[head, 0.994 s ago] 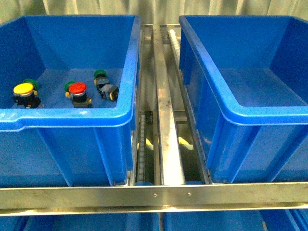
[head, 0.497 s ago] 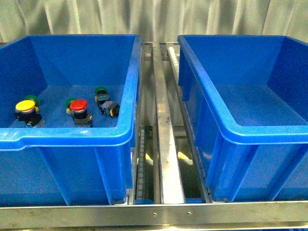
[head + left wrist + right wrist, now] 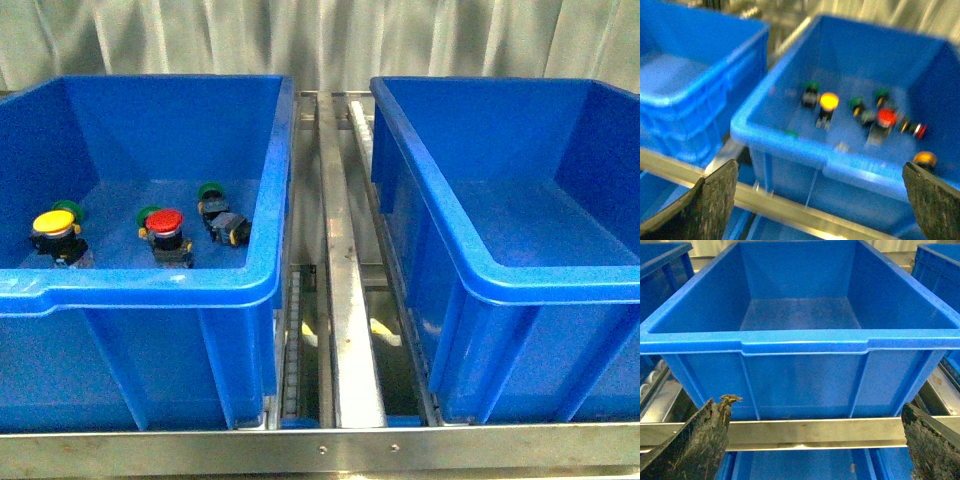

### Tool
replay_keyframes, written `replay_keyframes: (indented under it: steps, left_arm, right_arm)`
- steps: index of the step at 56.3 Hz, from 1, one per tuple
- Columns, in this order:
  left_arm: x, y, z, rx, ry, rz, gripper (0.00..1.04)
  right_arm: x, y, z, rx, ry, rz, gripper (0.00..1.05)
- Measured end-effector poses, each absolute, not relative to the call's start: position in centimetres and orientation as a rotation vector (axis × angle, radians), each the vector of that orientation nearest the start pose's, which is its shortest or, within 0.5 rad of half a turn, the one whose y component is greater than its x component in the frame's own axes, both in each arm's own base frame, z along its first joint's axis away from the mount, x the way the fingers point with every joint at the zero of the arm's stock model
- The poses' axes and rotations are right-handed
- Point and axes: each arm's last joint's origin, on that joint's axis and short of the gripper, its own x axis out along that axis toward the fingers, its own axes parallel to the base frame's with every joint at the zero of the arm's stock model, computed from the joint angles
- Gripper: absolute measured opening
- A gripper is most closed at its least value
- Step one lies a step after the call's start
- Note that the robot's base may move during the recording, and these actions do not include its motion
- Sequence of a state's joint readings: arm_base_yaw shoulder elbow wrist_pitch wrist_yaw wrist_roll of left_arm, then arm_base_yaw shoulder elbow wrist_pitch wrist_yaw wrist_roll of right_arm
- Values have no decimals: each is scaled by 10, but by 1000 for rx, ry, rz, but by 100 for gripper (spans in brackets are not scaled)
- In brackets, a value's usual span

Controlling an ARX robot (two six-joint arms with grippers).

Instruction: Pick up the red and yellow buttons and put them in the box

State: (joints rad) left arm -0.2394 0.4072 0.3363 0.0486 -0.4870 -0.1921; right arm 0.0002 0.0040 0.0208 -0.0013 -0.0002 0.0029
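Pale curtain (image 3: 320, 40) behind, steel rail (image 3: 345, 290) down the middle, glossy blue plastic either side.
Your yellow button (image 3: 52, 222) and red button (image 3: 165, 222), round-capped, sit in the left bin (image 3: 150, 285) at 9 o'clock, near its front wall. The smooth-floored right bin (image 3: 560, 280) is at 3 o'clock. Left gripper (image 3: 820, 200) and right gripper (image 3: 815, 440) both gape wide, holding nothing.

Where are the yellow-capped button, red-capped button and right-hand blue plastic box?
Yellow-capped button (image 3: 52, 221), front view, round cap.
Red-capped button (image 3: 165, 220), front view, round cap.
Right-hand blue plastic box (image 3: 560, 282), front view, near rim.
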Motion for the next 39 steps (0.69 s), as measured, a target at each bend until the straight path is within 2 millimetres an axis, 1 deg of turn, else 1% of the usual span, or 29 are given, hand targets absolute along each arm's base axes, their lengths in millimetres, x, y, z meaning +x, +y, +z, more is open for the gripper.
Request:
replay_keyframes:
  steps: [1, 3, 4, 6, 10, 12, 15, 16, 19, 20, 21, 24, 25, 27, 28, 34, 39]
  left_arm:
    - [121, -14, 253, -187, -15, 245, 97]
    - [127, -9, 273, -194, -67, 234, 97]
    - [128, -8, 278, -194, -81, 231, 97]
    - [135, -2, 296, -188, -128, 219, 97]
    - [152, 5, 318, -154, -169, 195, 97]
    - [167, 10, 327, -136, -169, 186, 97]
    - [193, 17, 336, -108, -126, 170, 97]
    - [197, 18, 336, -105, -117, 169, 97]
    - [226, 22, 340, -83, -54, 151, 97]
    - [231, 23, 340, -79, -46, 154, 97]
    - [241, 24, 341, -74, -31, 160, 97]
    - [273, 27, 336, -51, 38, 162, 97]
    - [278, 27, 334, -50, 47, 164, 97]
    - [297, 28, 330, -46, 96, 185, 97]
    - [302, 28, 328, -46, 112, 190, 97]
    - [348, 23, 321, -29, 214, 208, 97]
    - [372, 14, 317, -29, 273, 183, 97]
  right_arm:
    - [97, 0, 170, 3, -15, 0, 99]
    - [97, 0, 170, 3, -16, 0, 99]
    - [97, 0, 170, 3, -16, -1, 99]
    - [97, 0, 170, 3, -16, -1, 99]
    - [97, 0, 170, 3, -16, -1, 99]
    - [97, 0, 170, 3, -16, 0, 99]
    - [97, 0, 170, 3, -16, 0, 99]
    - [97, 0, 170, 3, -16, 0, 99]
    - [97, 0, 170, 3, -16, 0, 99]
    - [97, 0, 170, 3, -16, 0, 99]
    - [97, 0, 170, 3, -16, 0, 99]
    - [97, 0, 170, 3, -16, 0, 99]
    - [97, 0, 170, 3, -16, 0, 99]
    - [97, 0, 170, 3, -16, 0, 99]
    - [97, 0, 170, 3, -16, 0, 99]
    - [97, 0, 170, 3, -16, 0, 99]
    - [97, 0, 170, 3, -16, 0, 99]
